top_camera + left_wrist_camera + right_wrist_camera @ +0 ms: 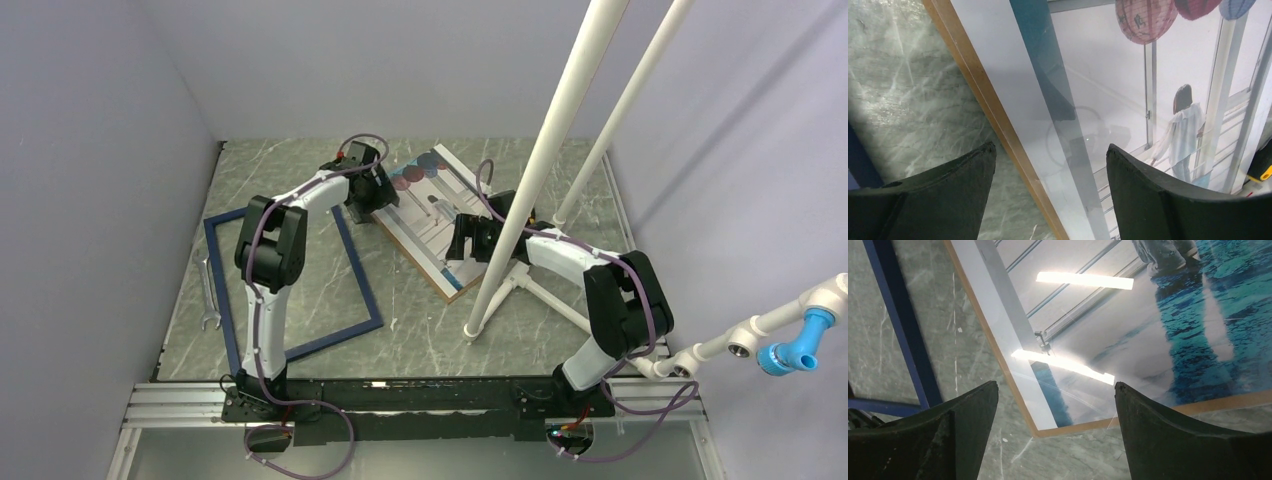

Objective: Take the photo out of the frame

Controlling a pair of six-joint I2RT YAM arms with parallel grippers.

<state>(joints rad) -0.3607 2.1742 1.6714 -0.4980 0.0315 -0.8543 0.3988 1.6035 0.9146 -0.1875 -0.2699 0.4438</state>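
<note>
While the navy frame lay flat and hollow at the left of the table, the photo rested to its right on a brown board, set diagonally and apart from it. The print was pale and glossy, with red and blue lanterns at the far end and teal floor at the near end. The left gripper hung over its left edge, fingers spread on nothing. The right gripper hung over the near corner, likewise apart. Bare marble bordered the board's left; a white pole stood close on the right.

A robot lab: plain walls, aluminium rail, marbled table.
</note>
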